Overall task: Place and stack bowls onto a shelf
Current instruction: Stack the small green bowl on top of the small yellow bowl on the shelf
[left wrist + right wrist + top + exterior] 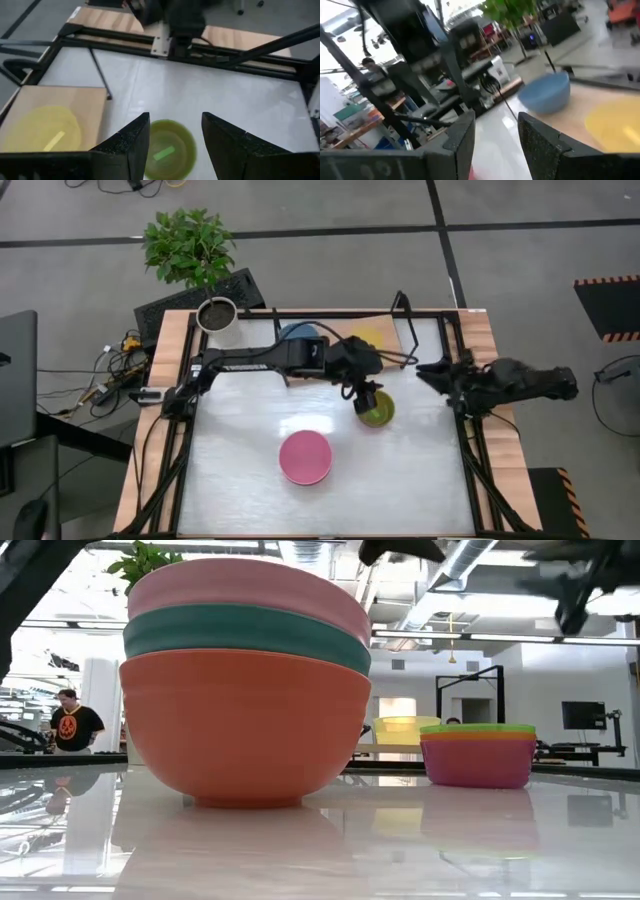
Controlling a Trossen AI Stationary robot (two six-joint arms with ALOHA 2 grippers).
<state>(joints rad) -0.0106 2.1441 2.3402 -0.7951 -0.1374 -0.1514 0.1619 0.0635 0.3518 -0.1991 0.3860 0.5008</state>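
An olive green bowl (378, 411) tops a small stack with an orange and a purple bowl (478, 755) on the white tabletop. My left gripper (366, 394) is open above this stack, and the green bowl (169, 149) shows between its fingers. A pink bowl (305, 457) tops a stack with teal and orange-red bowls (245, 690) nearer the front. A blue bowl (298, 333) and a yellow bowl (365, 337) rest on the light-wood shelf (60, 100) at the far side. My right gripper (425, 367) is open and empty at the table's right, facing the shelf and the blue bowl (545, 92).
A white plant pot (217, 315) with a green plant stands at the far left corner. The shelf's thin black end frame (405, 310) rises at its right end. A black rail frame (470, 460) borders the tabletop. A person (72, 725) stands in the room beyond.
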